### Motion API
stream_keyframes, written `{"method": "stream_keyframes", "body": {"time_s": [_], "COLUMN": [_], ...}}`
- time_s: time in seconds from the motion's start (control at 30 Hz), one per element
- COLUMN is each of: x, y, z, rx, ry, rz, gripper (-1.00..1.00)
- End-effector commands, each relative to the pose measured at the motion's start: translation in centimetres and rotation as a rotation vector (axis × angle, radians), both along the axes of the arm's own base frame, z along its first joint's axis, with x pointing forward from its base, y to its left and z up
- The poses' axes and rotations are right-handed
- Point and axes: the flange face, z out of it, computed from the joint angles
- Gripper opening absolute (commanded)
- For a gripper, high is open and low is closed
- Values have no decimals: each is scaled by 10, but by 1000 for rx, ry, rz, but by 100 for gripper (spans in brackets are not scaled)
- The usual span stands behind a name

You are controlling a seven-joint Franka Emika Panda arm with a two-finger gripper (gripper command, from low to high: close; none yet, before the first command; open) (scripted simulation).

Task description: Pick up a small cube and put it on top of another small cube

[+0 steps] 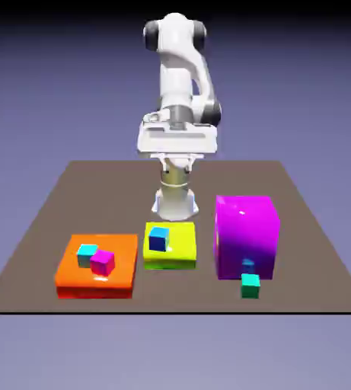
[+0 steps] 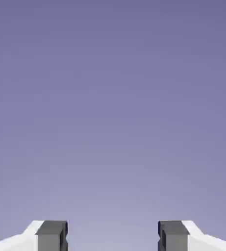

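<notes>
Plainly, nothing is held: the gripper (image 2: 113, 238) is raised well above the table (image 1: 41, 228) with its jaws spread wide. The small cube (image 1: 250, 286) is seen just before the big purple block (image 1: 245, 236). It is judged light, rigid and smooth-faced, best pinched across two opposite side faces.

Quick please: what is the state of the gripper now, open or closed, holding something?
Gripper: jaws open, holding nothing; only the plain backdrop shows between them.
</notes>
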Motion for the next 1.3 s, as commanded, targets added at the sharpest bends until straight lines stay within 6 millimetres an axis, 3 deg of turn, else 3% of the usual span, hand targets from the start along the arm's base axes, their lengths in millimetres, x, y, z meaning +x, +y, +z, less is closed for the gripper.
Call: {"method": "stream_keyframes", "body": {"time_s": [0.0,0.33,0.63,0.97,1.13,1.23,1.27], "x": [9,82,120,138,141,120,118], "y": [5,64,121,181,200,202,202], "z": [-6,-85,-170,-252,-276,-335,-340], "rx": [-2,-5,9,46,65,65,65], "ry": [39,428,763,1110,1228,1228,1228], "rz": [-2,-31,-71,-125,-147,-147,-147], "gripper": [0,0,0,0,0,0,0]}}
